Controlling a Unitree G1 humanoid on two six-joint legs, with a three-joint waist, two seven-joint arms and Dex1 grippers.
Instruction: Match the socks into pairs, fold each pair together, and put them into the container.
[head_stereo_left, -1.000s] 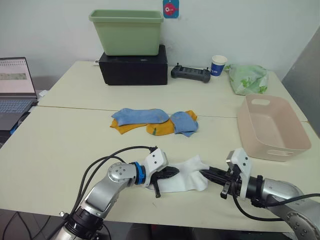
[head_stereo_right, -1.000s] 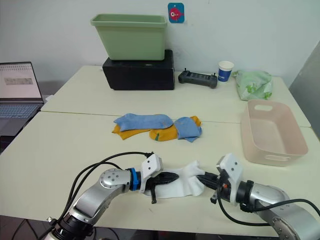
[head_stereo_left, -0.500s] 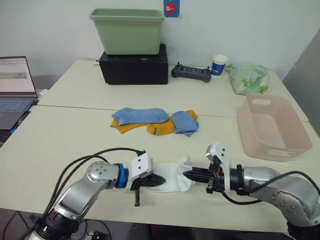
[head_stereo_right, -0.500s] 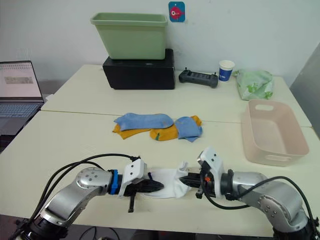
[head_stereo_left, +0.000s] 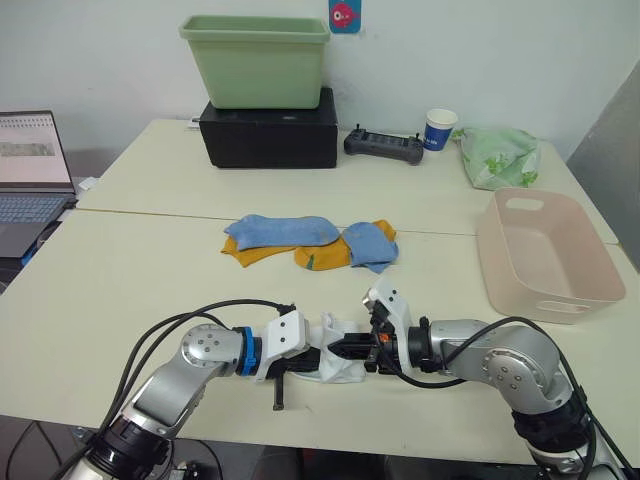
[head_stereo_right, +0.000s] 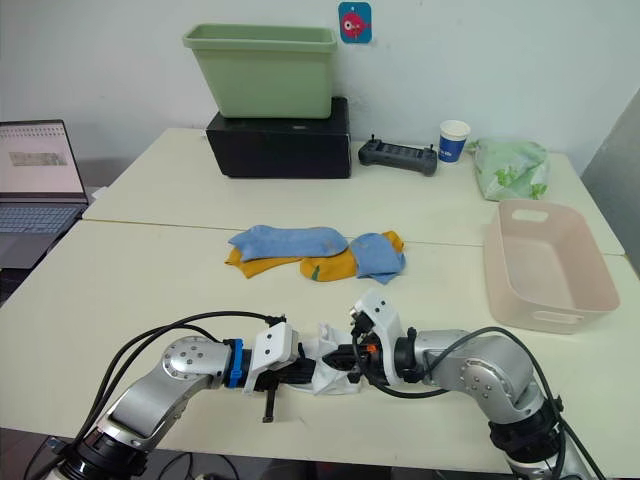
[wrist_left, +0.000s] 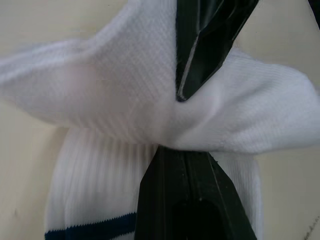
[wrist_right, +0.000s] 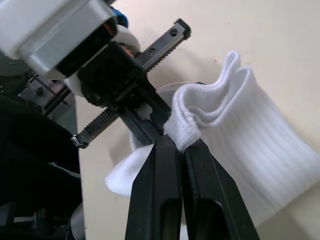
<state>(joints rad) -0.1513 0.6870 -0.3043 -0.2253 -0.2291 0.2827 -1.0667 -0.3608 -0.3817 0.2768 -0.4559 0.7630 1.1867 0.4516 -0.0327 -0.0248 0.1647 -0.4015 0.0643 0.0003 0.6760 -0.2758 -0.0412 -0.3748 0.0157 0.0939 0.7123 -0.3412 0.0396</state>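
The pink basin (head_stereo_left: 545, 262) sits empty on the table's right side, well apart from the white socks (head_stereo_left: 336, 352) at the near edge. Right gripper (head_stereo_left: 352, 350) and left gripper (head_stereo_left: 322, 354), tips meeting, each pinch the bunched socks; the right arm is nearer the basin.

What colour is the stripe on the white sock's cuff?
Dark navy blue: a thin band across the ribbed cuff of the white sock, clearest in the left wrist view.

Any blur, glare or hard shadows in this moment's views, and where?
Left and right eye views: even light, no glare; faint shadow under the white socks by the right gripper. Left wrist view: sock weave sharp, dark band visible, left gripper soft at the base. Right wrist view: sock ribs sharp, surroundings blurred.
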